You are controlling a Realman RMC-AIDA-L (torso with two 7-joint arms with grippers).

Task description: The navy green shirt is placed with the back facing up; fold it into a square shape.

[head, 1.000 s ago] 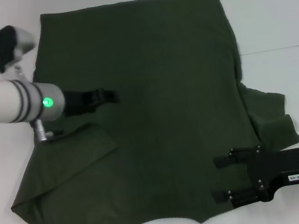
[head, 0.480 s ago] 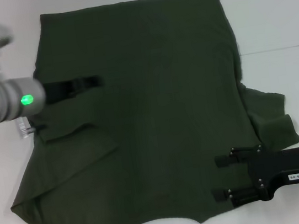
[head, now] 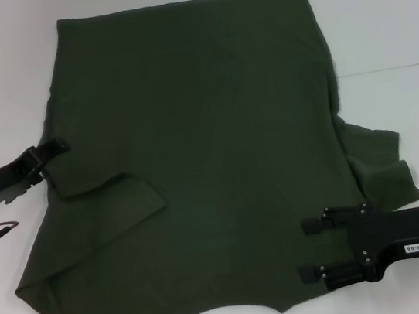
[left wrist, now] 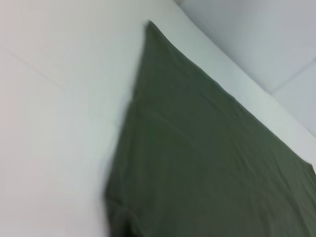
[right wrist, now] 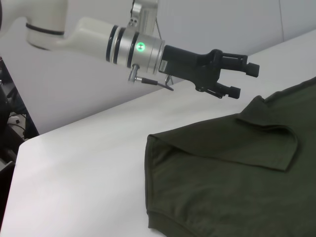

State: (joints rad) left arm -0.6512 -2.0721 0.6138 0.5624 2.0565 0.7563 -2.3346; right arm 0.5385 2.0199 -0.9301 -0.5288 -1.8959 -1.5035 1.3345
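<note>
Well, I see the navy green shirt [head: 217, 156] spread flat — left sleeve folded inward; left gripper [head: 56, 149] open at its edge, right gripper [head: 314, 248] open over the shoulder.

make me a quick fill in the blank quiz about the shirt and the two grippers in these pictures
1. The navy green shirt lies spread on a ____ table.
2. The left gripper holds nothing; its fingers are ____.
3. The shirt's left sleeve is folded ____ onto the body.
4. The right gripper hovers by the shirt's ____ edge.

Missing words: white; open; inward; near
</note>
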